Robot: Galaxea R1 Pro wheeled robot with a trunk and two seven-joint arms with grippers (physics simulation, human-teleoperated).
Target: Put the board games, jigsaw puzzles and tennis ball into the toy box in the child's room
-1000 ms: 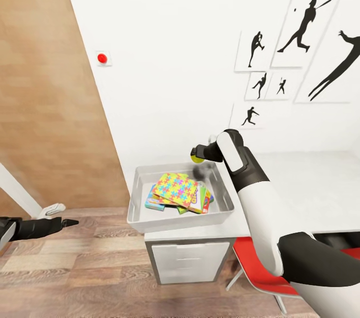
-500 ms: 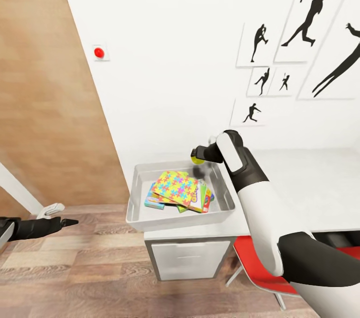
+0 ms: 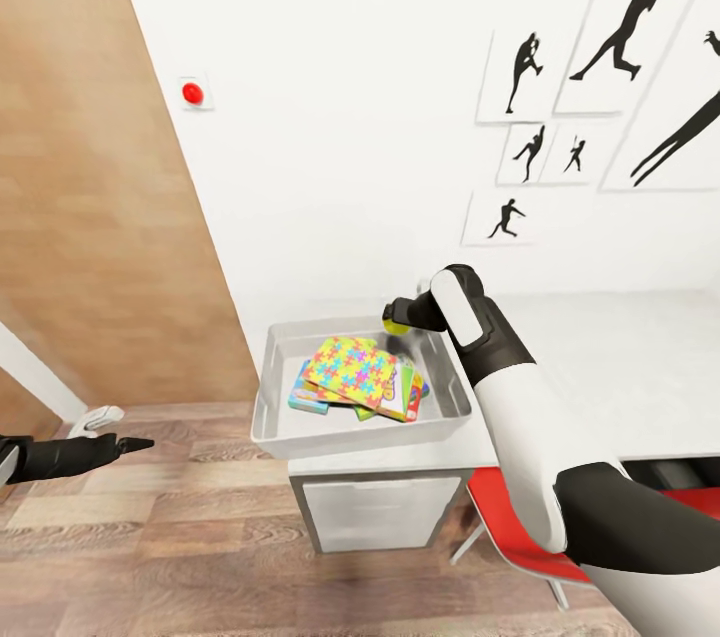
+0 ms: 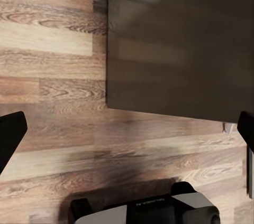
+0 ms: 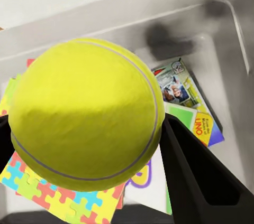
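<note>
My right gripper (image 3: 395,317) is shut on the yellow-green tennis ball (image 3: 395,323) and holds it just above the far right part of the pale grey toy box (image 3: 275,412). The ball (image 5: 87,113) sits between the dark fingers (image 5: 198,176) in the right wrist view, with the box's inside below it. Inside the box lies a bright jigsaw puzzle (image 3: 350,370) on top of a stack of board games (image 3: 405,395). A board game cover (image 5: 188,105) shows beneath the ball. The box stands on the left end of the white table (image 3: 620,367). My left gripper (image 3: 112,430) is open, low over the wood floor at the far left.
A white drawer unit (image 3: 380,507) sits under the table, with a red chair (image 3: 510,537) beside it. A red wall button (image 3: 192,93) and black baseball silhouettes (image 3: 625,17) hang on the white wall. A wood-panelled wall (image 3: 90,197) stands at the left. My dark base (image 4: 153,208) shows over the floor in the left wrist view.
The head camera has tilted, so the whole scene sits slightly shifted. My right gripper still holds the ball above the toy box's far right part. The left arm has barely moved.
</note>
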